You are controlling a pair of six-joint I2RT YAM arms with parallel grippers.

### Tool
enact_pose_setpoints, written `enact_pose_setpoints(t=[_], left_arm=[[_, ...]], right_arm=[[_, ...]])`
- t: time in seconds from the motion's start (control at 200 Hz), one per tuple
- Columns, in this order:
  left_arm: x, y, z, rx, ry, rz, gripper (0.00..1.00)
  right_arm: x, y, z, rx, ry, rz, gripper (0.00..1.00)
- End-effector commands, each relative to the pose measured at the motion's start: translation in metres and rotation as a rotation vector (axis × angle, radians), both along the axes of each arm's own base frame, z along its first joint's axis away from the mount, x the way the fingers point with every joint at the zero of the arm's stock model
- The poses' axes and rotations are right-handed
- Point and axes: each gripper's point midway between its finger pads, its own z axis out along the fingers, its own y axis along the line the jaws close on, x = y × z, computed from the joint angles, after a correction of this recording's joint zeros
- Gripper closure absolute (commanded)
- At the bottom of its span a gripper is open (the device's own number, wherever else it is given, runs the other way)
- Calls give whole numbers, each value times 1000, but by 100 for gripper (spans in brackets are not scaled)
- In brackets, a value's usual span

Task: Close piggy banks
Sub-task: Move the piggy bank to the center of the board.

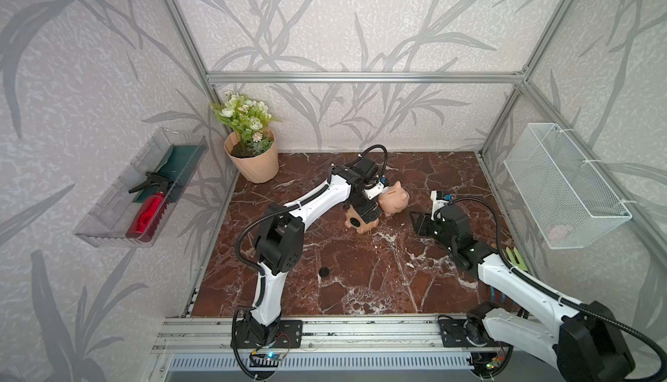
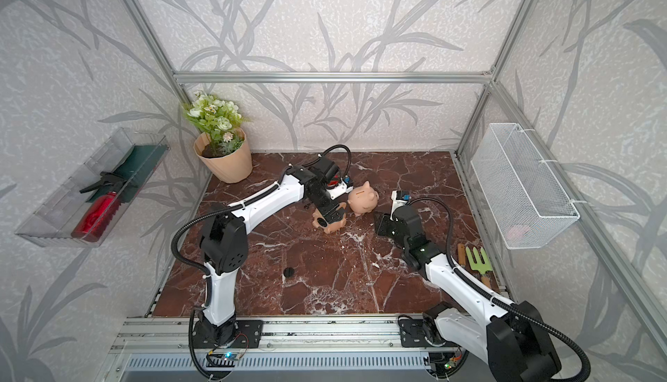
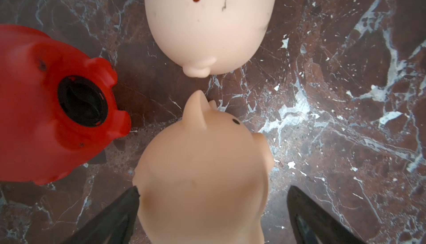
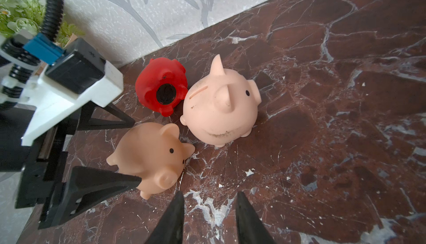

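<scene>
While I am watching through the cameras, the three piggy banks are sitting bunched toward the back middle of the desk (image 1: 361, 290), short of the rear wall. The left end effector (image 3: 214, 188) is reaching down with its jaws spread wide around the tan piggy bank (image 3: 202, 173), which is lying on its side; one fingertip (image 3: 129, 201) is touching its flank, the other is standing clear, so nothing is being gripped. The pale piggy bank (image 4: 219, 106) is standing upright just beside it, coin slot up, and the red piggy bank (image 4: 161, 83) is lying tipped next to both, its belly opening showing black; whether a plug is sitting there I cannot tell. The right end effector (image 4: 210, 193) is pointing down near the tan piggy bank's snout, jaws partly apart with nothing between them. Open room is stretching across the front half of the desk, where only a small black disc (image 1: 324, 272) is resting, and over the back right corner. A flowerpot (image 1: 252, 163) is filling the back left corner, and garden tools (image 2: 478, 261) are lining the right edge. In both top views I am failing to pick out the red piggy bank behind the left wrist, which is also covering much of the tan one; the left wrist view is cutting off the pale one's head and the tan one's rear.
</scene>
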Motion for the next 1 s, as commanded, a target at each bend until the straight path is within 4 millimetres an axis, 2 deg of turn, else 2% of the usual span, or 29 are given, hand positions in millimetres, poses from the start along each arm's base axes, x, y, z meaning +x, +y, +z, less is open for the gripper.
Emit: enact_pose_setpoints(t=[0.0,0.175,0.345,0.435,0.69,0.885,0.995], left_arm=[[9,0,-11,63,-25,41,1],[13,19,-24,183,-22,79,1],[17,52,-27,293,-64,144,1],[19,68,-25,320,-84,177,1],[32,98,-13,306,-119,275,1],[42,114,-1,293,-135,331,1],[45,112,8,248,-137,345,1]], right_arm=[[-5,0,-3,6,16,18,62],[-5,-2,-3,8,19,14,62],[-4,-1,-3,17,24,15,62],[-4,0,-4,24,30,16,62],[-5,2,-5,43,43,23,62],[-7,-1,-5,38,38,14,62],[-7,-2,-3,33,32,13,62]])
